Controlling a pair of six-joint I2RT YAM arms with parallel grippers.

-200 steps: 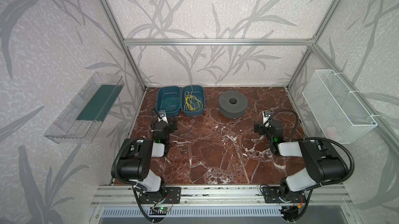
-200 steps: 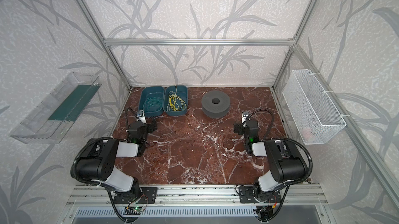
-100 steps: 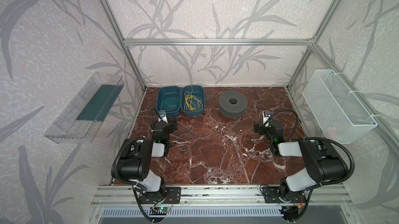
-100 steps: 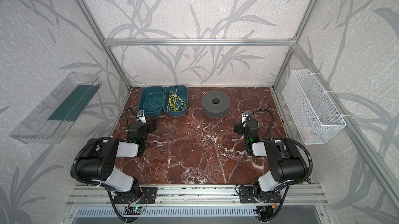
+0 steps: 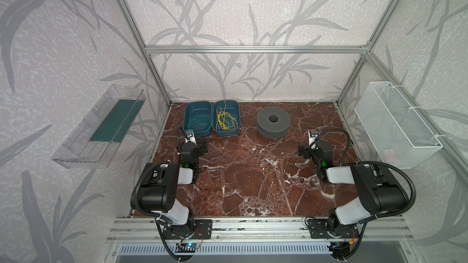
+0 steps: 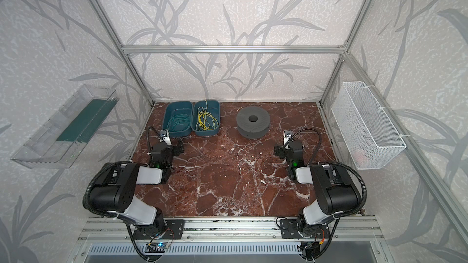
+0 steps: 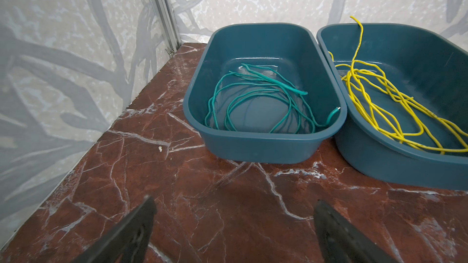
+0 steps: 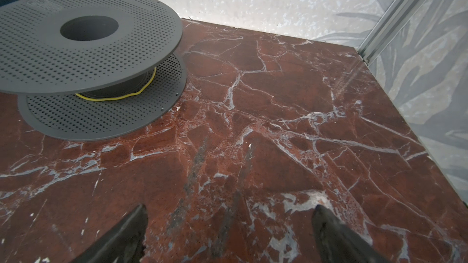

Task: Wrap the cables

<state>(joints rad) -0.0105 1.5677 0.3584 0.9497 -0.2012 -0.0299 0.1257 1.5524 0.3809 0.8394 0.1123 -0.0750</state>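
The yellow cables [image 5: 226, 120] [image 6: 206, 120] lie in a loose tangle inside the right-hand teal bin [image 7: 430, 54] at the back left; one end pokes up over its far rim. In the left wrist view the cables [image 7: 379, 102] are ahead and to one side of my left gripper [image 7: 234, 201], which is open over bare marble. A grey perforated spool [image 5: 273, 121] [image 8: 88, 46] lies flat at the back middle, with one yellow strand [image 8: 119, 97] round its hub. My right gripper [image 8: 230, 206] is open and empty.
A second teal bin [image 5: 190, 112] beside the first holds teal-green wires [image 7: 253, 97]. A clear tray [image 5: 101, 127] hangs on the left wall and a white wire basket [image 5: 395, 125] on the right wall. Aluminium posts stand at the back corners.
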